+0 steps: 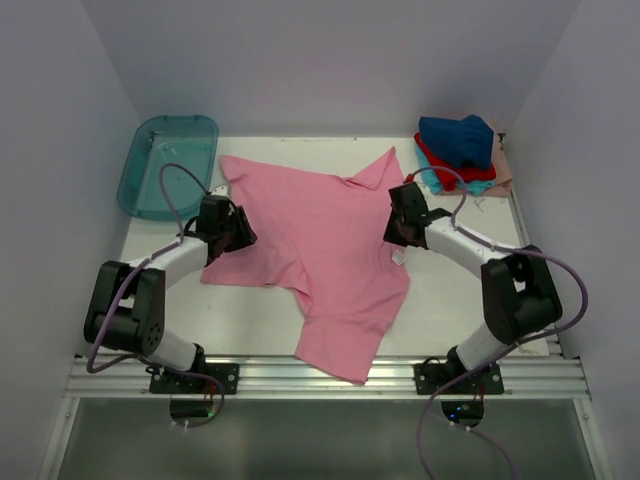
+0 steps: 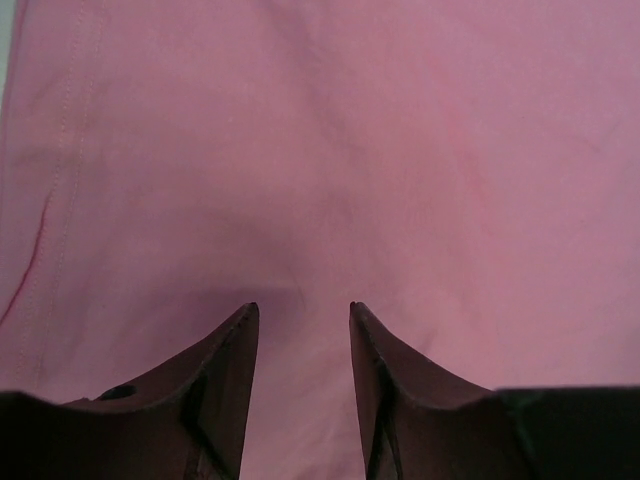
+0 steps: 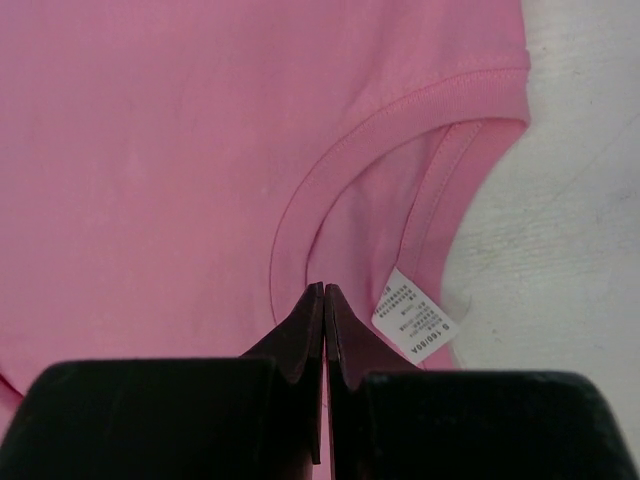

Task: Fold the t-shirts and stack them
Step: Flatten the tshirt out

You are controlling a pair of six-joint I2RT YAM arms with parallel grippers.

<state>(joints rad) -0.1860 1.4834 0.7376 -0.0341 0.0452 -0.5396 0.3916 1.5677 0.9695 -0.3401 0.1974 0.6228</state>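
Right jaws are pressed together at the collar of the pink cotton t-shirt (image 1: 320, 240), perhaps nipping it. Left jaws stand half-spread over its hem end, so you can lift both ends off the white surface (image 1: 455, 310) to fold.

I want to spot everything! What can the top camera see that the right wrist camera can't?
Only the top view: the teal tub and the shirt pile. Only the right wrist view: the print on the tag, and the right gripper shut on the collar. Both: the pink t-shirt.
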